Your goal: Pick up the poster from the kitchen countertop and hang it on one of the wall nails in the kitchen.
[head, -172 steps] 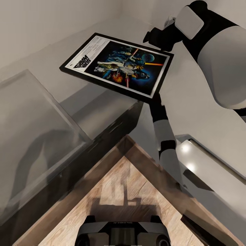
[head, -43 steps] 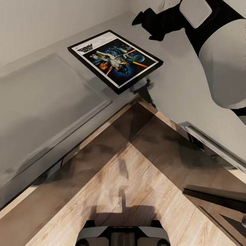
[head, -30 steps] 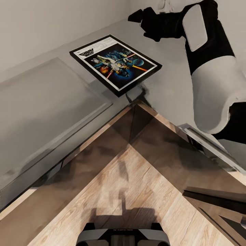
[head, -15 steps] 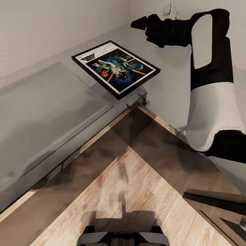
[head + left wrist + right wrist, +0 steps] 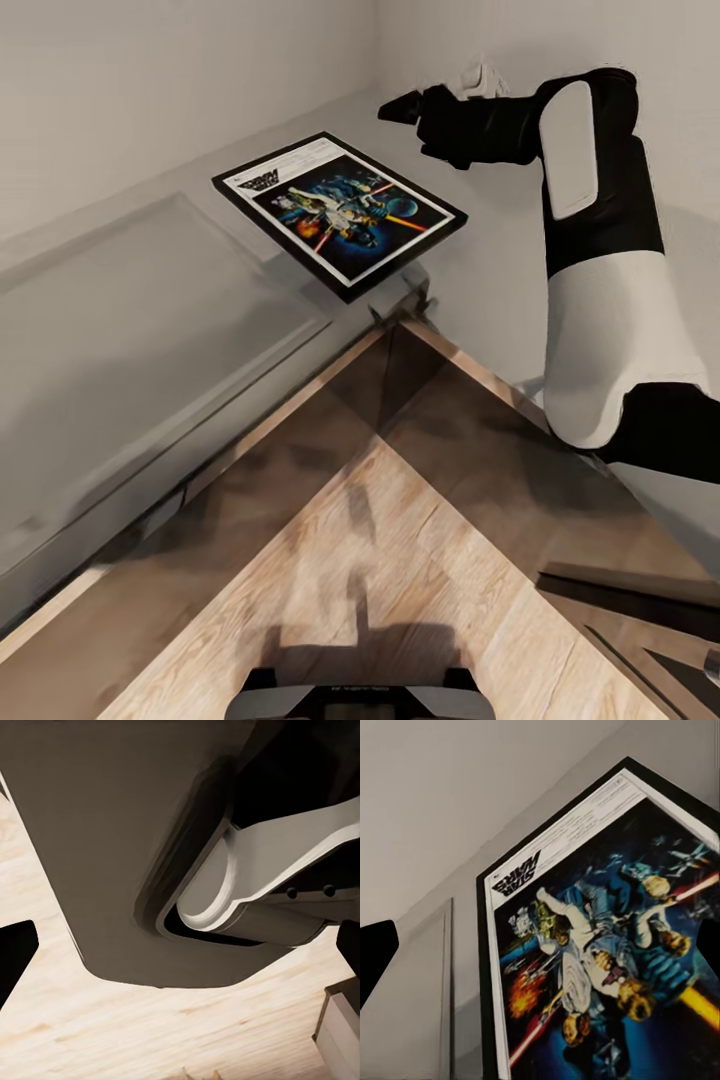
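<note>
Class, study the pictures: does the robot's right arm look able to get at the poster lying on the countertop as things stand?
Probably yes. The right gripper hangs just beyond the poster, which lies flat on the countertop near its inner corner. Nothing stands between them, and the right wrist view looks straight at the poster's face.

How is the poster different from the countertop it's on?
The poster is a small black-framed rectangle with colourful space art; the countertop is plain light grey. The poster covers one patch near the inner corner, one corner jutting past the edge; the countertop runs along both walls. Both lie flat.
</note>
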